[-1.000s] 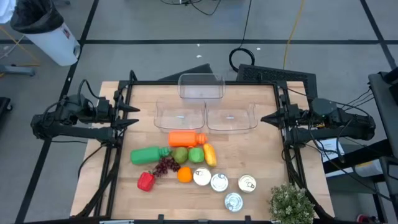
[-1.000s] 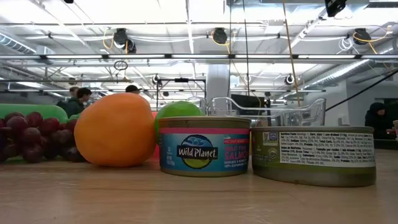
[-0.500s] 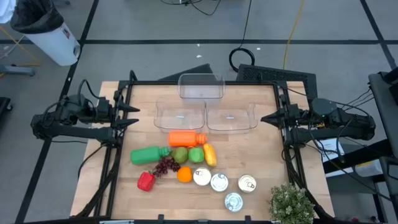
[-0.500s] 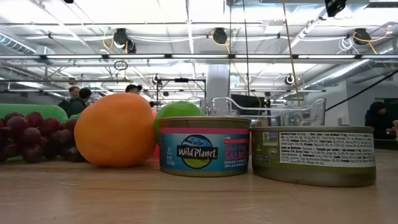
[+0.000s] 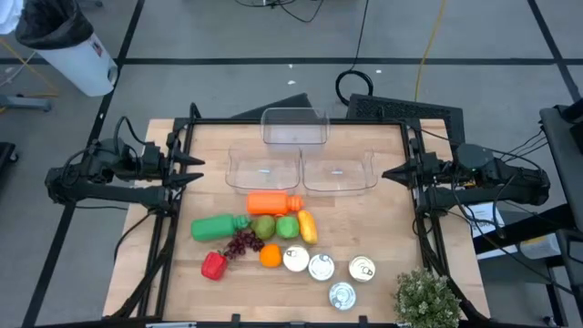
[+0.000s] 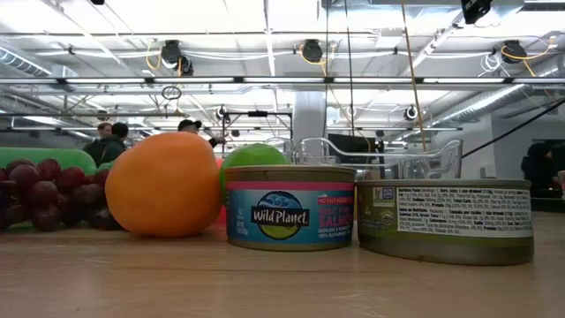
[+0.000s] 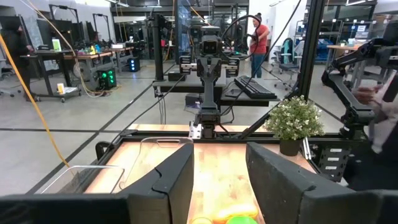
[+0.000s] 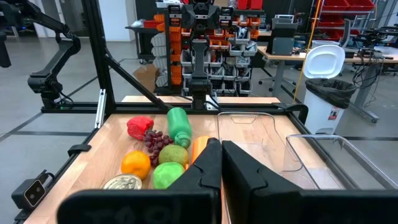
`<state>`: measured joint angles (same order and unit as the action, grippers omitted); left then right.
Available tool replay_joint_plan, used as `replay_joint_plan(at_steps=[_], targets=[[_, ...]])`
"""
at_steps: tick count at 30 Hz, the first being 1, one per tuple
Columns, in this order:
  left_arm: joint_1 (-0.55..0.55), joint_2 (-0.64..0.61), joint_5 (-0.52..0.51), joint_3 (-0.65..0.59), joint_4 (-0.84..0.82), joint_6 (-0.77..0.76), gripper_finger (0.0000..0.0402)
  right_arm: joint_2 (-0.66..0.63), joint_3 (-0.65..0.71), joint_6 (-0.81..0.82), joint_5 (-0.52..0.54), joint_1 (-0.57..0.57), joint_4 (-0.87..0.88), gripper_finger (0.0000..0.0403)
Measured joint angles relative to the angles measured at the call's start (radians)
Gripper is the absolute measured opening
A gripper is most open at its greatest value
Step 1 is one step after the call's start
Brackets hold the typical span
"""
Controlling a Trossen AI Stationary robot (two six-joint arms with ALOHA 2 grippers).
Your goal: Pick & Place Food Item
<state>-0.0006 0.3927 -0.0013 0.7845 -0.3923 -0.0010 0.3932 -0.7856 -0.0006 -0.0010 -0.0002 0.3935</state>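
Food heap (image 5: 264, 239) mid-worktop (image 5: 383, 228), left claw (image 5: 193, 170) parted and empty high above the table's left edge, right claw (image 5: 390, 173) closed opposite, three clear tubs (image 5: 296, 128) beyond.

Wood table (image 5: 383, 241) matt; clear plastic bins (image 5: 337, 171) glossy; metal tins (image 5: 363, 268) shiny.

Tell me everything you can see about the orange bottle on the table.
The orange bottle lies on its side on the wooden table, just in front of the clear containers. Its body is bright orange, smooth and plastic-looking, with a slightly redder cap end pointing toward the right arm's side. The green fruits sit close against its near side. Neither gripper is near it.
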Motion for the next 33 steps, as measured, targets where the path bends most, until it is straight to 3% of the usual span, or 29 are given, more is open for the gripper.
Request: replay_joint_plan(at_steps=[23,33], targets=[[0.000,0.000,0.000,0.000,0.000,0.000,0.0209,0.000,0.000,0.001,0.000,0.000,0.000,0.0000],[0.000,-0.004,-0.009,-0.041,0.005,0.131,0.0189,0.000,0.000,0.223,0.000,0.000,-0.050,0.0000]])
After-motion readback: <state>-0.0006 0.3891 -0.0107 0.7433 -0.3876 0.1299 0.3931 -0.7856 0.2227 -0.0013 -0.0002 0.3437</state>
